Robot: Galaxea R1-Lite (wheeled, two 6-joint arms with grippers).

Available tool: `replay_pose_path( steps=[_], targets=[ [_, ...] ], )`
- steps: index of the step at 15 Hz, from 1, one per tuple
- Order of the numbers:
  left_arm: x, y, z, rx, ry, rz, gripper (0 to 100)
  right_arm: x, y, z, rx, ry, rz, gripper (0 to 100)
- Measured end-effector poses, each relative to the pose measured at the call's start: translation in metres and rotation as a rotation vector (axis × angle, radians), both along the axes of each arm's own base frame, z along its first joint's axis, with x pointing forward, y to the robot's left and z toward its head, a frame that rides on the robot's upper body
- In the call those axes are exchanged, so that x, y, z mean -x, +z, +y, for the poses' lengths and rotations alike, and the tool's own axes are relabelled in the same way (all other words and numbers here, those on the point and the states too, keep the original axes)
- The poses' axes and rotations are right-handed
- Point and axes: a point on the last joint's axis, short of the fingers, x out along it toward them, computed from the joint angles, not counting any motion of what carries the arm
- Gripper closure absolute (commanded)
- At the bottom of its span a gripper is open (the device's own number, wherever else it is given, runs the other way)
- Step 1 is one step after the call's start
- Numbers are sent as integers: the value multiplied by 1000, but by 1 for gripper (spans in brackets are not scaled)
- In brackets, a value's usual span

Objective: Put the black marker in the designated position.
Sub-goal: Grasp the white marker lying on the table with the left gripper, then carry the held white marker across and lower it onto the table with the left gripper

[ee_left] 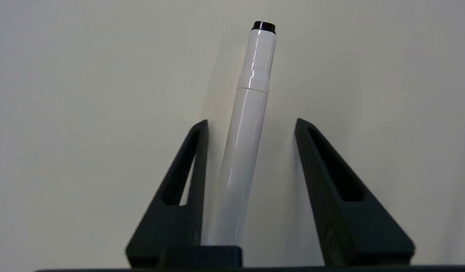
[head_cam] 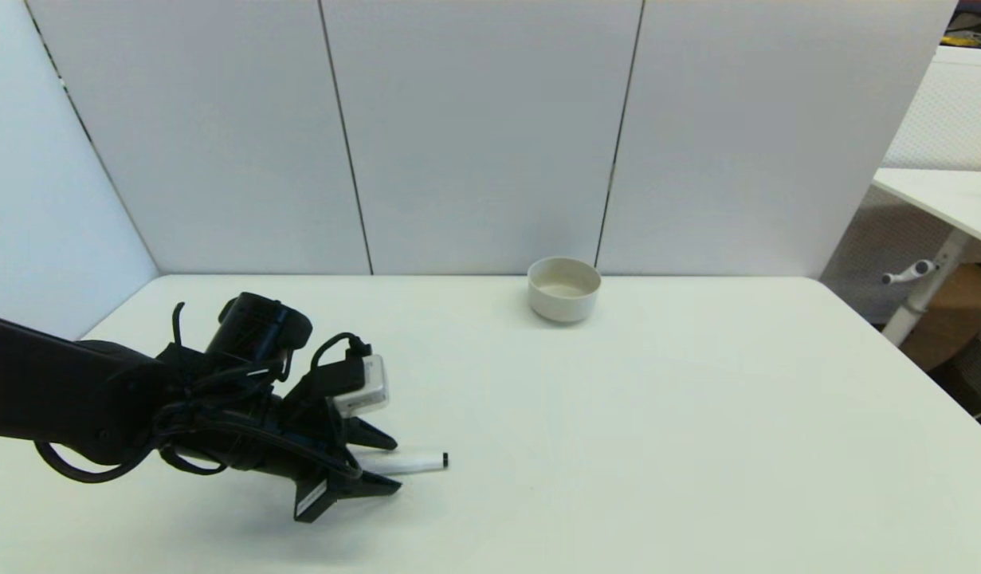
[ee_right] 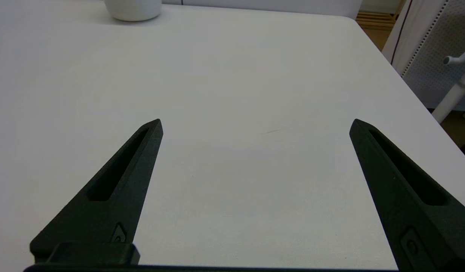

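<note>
The black marker (head_cam: 414, 461), a slim white barrel with a black tip, lies flat on the white table at the front left. My left gripper (head_cam: 396, 464) sits low over it, open, one finger on either side of the barrel. In the left wrist view the marker (ee_left: 243, 151) runs up between the fingers of the left gripper (ee_left: 251, 122). It lies close to one finger (ee_left: 187, 189), with a clear gap to the other. No mark for the designated position shows on the tabletop. My right gripper (ee_right: 255, 121) hovers open over bare table, out of the head view.
A cream bowl (head_cam: 564, 288) stands at the back of the table near the wall panels; its base also shows in the right wrist view as the bowl (ee_right: 133, 9). The table's right edge (head_cam: 896, 351) drops off toward another desk and a box.
</note>
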Motion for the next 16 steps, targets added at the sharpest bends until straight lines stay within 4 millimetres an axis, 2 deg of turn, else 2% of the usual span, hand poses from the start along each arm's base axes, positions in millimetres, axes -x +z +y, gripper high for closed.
replay_pose_path(
  steps=[6,9,13,16],
  targets=[
    [3,-2,1,-3,-2,10,100,0,0,0,-1,0,0,0],
    [-1,7,0,5,1,-24,100,0,0,0,0,0,0,0],
    [-24,50,-9,46,17,-168,100,0,0,0,0,0,0,0],
    [-53,93,-20,57,63,-303,100,0,0,0,-1,0,0,0]
  ],
)
